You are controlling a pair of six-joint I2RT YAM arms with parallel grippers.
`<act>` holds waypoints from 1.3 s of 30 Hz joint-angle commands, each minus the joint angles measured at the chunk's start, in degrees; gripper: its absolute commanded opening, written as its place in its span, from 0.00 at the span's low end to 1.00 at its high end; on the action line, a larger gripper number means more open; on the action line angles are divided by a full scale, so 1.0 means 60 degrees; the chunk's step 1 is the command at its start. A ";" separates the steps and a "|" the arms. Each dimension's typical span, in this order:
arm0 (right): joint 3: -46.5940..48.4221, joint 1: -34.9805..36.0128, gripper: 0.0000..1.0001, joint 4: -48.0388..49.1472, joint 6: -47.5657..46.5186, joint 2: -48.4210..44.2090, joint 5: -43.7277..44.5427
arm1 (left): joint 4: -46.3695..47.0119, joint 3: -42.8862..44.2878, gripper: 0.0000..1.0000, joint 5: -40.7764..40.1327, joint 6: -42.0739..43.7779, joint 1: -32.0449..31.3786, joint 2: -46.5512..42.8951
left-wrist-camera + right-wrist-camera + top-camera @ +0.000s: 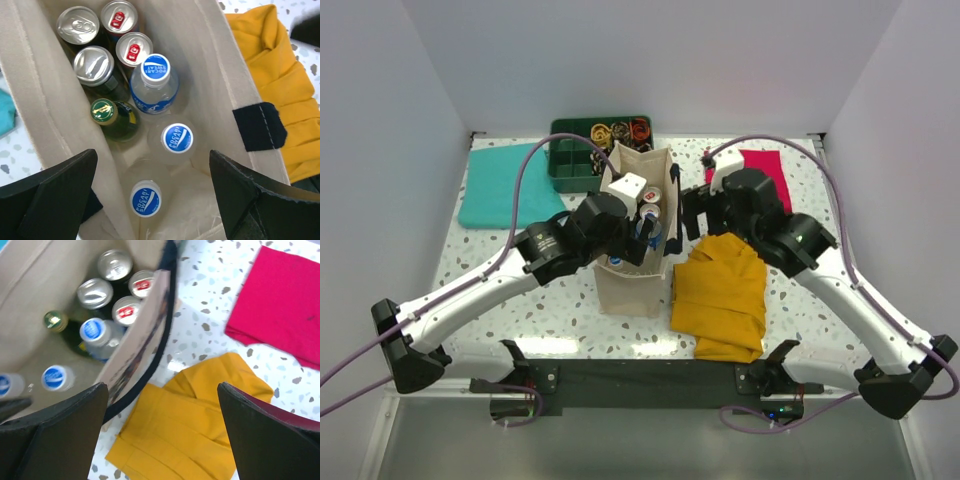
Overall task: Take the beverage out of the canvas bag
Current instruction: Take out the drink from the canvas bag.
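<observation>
The speckled table (565, 312) is the biggest thing. In its middle stands the canvas bag (630, 290), tall and open at the top. From above, the left arm hides much of the bag's mouth.

A yellow cloth (720, 295) lies just beside the bag on the right. A teal cloth (505, 185) lies at the back left. A red cloth (770, 165) lies at the back right, partly hidden by the right arm. Behind the bag is a green tray (570, 170). It holds small round things that are too tiny to name.

The left gripper (152, 165) hangs over the bag's mouth. Its fingers are far apart and hold nothing. The right gripper (163, 390) is over the bag's right edge and the yellow cloth. Its fingers are also spread wide and hold nothing. Its picture is blurry.

All the drinks sit inside the bag, and only their tops show.
- **Clear bottles:** three clear bottles (156, 67) have blue caps that say "POCARI SWEAT".
- **Green bottle:** one green bottle (104, 110) has a green cap, and its mark cannot be read.
- **Cans:** four cans (94, 65) stand at the far end. Two have plain silver lids and two have red on the lid. Their names are hidden.
</observation>
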 commanded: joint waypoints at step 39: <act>-0.0051 -0.0987 0.97 0.0098 -0.0400 0.0683 -0.3574 | -0.1790 0.0436 0.98 0.0688 -0.0448 0.0060 0.0494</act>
